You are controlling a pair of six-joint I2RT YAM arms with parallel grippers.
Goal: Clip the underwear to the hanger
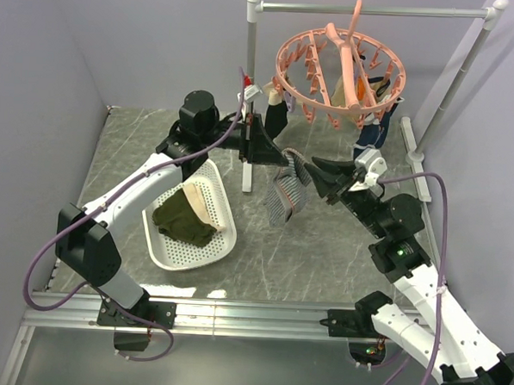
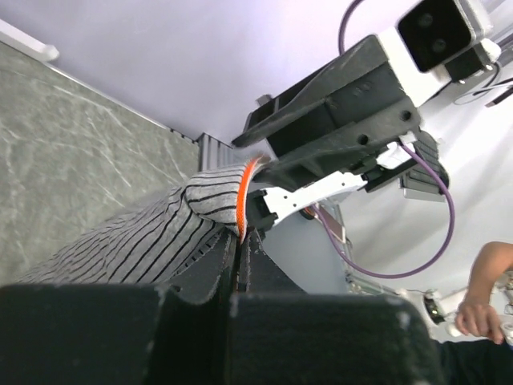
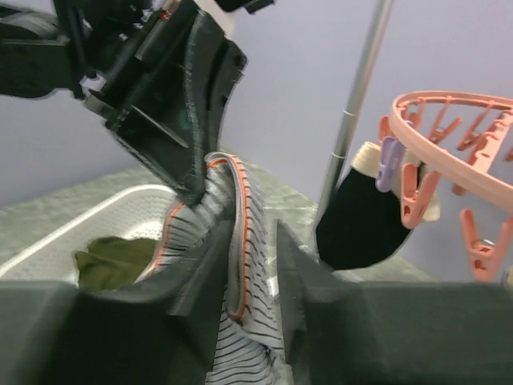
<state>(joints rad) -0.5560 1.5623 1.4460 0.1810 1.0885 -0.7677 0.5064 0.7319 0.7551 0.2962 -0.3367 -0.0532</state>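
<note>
Underwear hangs near the hanger, its waistband pinched by left hand and right hand.

Olive garment, perhaps shorts, lies in white basket.

Rail post just beside hanger

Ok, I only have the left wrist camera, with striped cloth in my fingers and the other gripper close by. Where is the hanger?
Observer: The hanger hangs from the rail, above and beyond the underwear.
Operator: Anything clipped on it?
Observer: A dark garment hangs from the ring's left side in the top view.
Operator: And on the table?
Observer: A white basket sits under the left arm, with an olive garment in it.
</note>
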